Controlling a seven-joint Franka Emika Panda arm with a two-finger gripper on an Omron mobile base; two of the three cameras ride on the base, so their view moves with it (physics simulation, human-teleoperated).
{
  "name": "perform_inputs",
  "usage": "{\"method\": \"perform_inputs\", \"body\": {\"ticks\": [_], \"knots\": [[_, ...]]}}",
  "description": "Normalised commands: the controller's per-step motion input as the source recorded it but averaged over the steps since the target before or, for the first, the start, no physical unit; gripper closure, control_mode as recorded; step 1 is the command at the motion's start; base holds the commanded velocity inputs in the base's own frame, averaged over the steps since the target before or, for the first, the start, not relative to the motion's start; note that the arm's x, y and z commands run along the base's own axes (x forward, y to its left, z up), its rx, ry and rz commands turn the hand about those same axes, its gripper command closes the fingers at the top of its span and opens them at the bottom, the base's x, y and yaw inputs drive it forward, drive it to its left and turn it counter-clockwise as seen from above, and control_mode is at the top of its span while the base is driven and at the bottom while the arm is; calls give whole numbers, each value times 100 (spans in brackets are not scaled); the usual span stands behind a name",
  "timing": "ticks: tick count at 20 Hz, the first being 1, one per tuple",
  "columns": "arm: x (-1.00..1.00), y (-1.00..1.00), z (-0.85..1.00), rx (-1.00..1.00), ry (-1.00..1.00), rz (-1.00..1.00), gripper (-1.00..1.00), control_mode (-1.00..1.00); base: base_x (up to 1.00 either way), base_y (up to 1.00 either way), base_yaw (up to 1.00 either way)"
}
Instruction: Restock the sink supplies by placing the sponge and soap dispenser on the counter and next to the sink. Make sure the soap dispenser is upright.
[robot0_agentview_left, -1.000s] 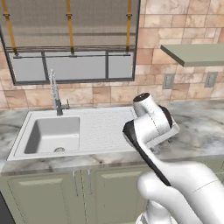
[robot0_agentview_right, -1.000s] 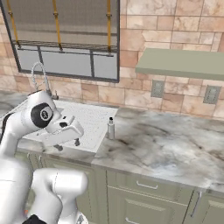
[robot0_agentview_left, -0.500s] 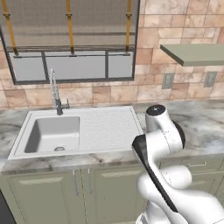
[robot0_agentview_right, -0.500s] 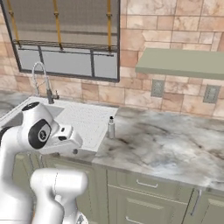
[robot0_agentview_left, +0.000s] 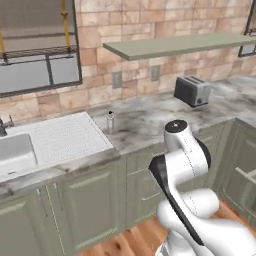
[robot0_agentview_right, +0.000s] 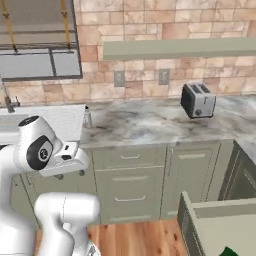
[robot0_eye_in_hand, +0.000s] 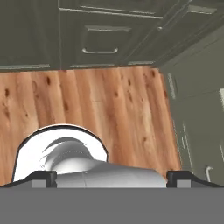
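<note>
Since the earlier pictures the whole scene is shifted: the base has turned rightward, so a toaster (robot0_agentview_left: 193, 91) is now seen and the sink (robot0_agentview_left: 17, 152) lies at the left edge. The soap dispenser (robot0_agentview_left: 110, 122) is stood upright on the countertop (robot0_agentview_left: 150, 117), just beside the drainboard. The gripper (robot0_eye_in_hand: 111, 178) is pointed at the wooden floor (robot0_eye_in_hand: 96, 105), its fingertips wide apart, nothing held.

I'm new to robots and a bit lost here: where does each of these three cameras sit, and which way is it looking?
Left base view: behind the arm's left, facing the counter, soap dispenser and sink; arm lower right.
Right base view: behind its right, same counter; arm lower left.
Hand view: on the hand, looking down at wooden floor; fingers at bottom.
Both base views share the toaster.
</note>
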Motion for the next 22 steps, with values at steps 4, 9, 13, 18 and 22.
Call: {"method": "perform_inputs", "body": {"ticks": [4, 9, 13, 18, 22], "knots": [[0, 0, 0, 0, 0, 0, -100, 100, -24, 7, -87], [0, 0, 0, 0, 0, 0, -100, 100, -1, 0, -90], [0, 0, 0, 0, 0, 0, -100, 100, 16, 0, -84], [0, 0, 0, 0, 0, 0, -100, 100, 38, -32, -49], [0, 0, 0, 0, 0, 0, -100, 100, 47, -17, -35]]}}
